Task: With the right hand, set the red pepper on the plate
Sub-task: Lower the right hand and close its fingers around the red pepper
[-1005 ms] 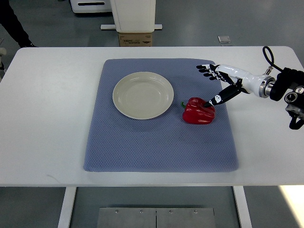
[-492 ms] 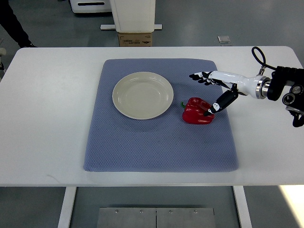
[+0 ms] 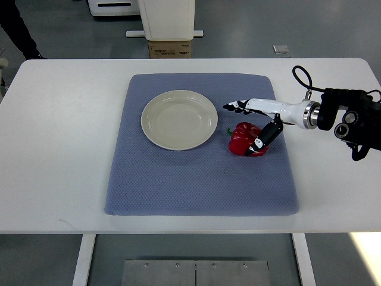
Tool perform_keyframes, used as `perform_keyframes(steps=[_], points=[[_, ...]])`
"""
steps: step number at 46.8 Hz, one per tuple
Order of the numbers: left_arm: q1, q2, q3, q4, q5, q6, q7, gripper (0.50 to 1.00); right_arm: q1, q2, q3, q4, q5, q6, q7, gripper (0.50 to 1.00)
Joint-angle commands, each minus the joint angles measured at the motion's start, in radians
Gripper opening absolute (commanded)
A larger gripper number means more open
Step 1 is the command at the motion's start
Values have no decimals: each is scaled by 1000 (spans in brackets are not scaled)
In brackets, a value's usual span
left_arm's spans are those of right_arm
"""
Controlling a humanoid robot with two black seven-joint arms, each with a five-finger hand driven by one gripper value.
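Right hand (image 3: 255, 123) fingers spread open over red pepper (image 3: 244, 139), thumb touching it, plate (image 3: 178, 119) beside

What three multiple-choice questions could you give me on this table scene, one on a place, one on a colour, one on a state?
1. Where does the pepper lie?
A. on the mat, right of the plate
B. on the plate
C. on the bare table

2. What colour is the mat?
A. green
B. blue-grey
C. yellow

3. How is the plate?
A. holding the pepper
B. upside down
C. empty

Answers:
1. A, since the pepper rests on the mat beside the plate's right rim.
2. B, since the cloth under the plate shows blue-grey.
3. C, since nothing lies in it; the right hand is at the pepper, thumb on it, other fingers spread above.
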Motion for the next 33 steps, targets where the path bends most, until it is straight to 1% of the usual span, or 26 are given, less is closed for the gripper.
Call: perform_keyframes(steps=[1,7,18,33], points=[[0,0,0,0,0,0,0,1000,-3,18,-15,-18,0,-19,0,987],[0,0,0,0,0,0,0,1000,-6,27,-23,-25,0,-25,0,979],[0,0,0,0,0,0,0,1000,-20,33,-41,-54,0,-25,3,945],[0,0,0,0,0,0,0,1000,-23,33,-45,-71,-2,-25,4,866]])
